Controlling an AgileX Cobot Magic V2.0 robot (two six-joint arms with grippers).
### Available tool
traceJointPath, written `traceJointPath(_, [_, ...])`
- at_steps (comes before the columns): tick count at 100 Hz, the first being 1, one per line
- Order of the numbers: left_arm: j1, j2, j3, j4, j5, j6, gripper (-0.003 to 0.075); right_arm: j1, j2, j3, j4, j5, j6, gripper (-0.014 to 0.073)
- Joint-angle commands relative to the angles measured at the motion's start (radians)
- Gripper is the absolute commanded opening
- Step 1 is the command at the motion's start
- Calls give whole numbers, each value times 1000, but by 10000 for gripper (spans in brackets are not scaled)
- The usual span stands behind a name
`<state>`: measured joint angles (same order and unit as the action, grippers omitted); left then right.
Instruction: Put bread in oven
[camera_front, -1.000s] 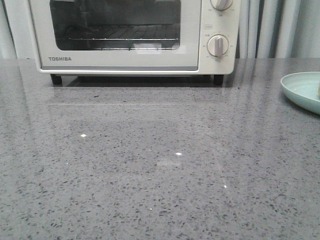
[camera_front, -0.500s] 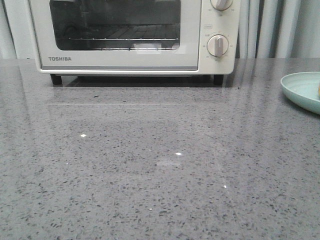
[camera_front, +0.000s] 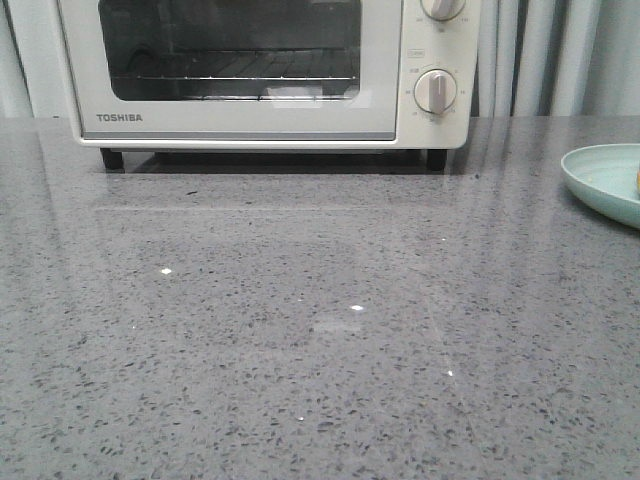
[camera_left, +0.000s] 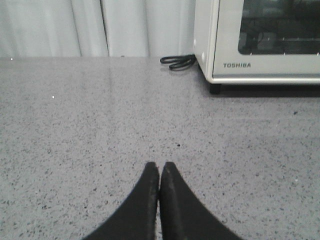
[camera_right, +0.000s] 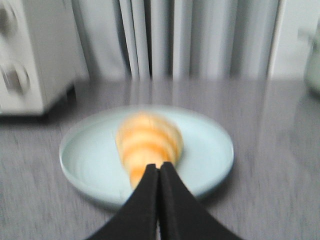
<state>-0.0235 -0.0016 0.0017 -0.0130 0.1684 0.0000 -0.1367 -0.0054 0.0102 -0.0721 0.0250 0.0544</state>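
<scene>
Oven (camera_front: 265, 75) sits at the far side of the table (camera_front: 300, 330), door shut. Over on the right, the bread (camera_right: 148, 142) lies on a pale plate (camera_right: 210, 142). Right gripper (camera_right: 159, 169) hangs near it, fingers pressed together, holding nothing. Left gripper (camera_left: 159, 167) is closed and empty too, above bare tabletop.

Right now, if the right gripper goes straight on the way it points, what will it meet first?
Most likely the bread. The right gripper, fingers together, points at its tapered end on the light blue plate. The picture is blurred, so depth and height over the roll are unclear.
</scene>
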Motion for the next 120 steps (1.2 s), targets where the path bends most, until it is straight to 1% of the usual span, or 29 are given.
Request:
traceJointPath(1, [3,-27,21,-16,-95,-7,-21,0,-21,24,-12,-199,-6,-67])
traceJointPath(14, [3,-27,21,-16,-95,-7,-21,0,-21,24,-12,-237,-6,-67])
traceJointPath(33, [3,-27,21,-70,-113,-7,-21,0,-21,24,-12,-278,-6,-67])
traceJointPath(45, [3,-27,21,-105,-168,-7,-22,0,-21,24,-12,-365,-6,-67])
traceJointPath(52, [3,-27,21,-136,-200,-7,-22,0,-21,24,-12,-389,-6,-67])
traceJointPath(71, [3,-27,21,-234,-233,-7,-22,0,-21,24,-12,-409,95,-67])
traceJointPath(82, [3,-27,21,-309,-235,-7,-22,0,-21,24,-12,-409,104,-67])
traceJointPath(98, [3,-27,21,-325,-241,-7,-22,0,-21,24,-12,-391,188,-67])
traceJointPath(115, [3,-27,21,-401,-306,-7,-22,0,-21,24,-12,-394,195,-67])
traceJointPath(120, [3,-27,14,-412,-312,-7,-22,0,-21,18,-12,-387,248,-67])
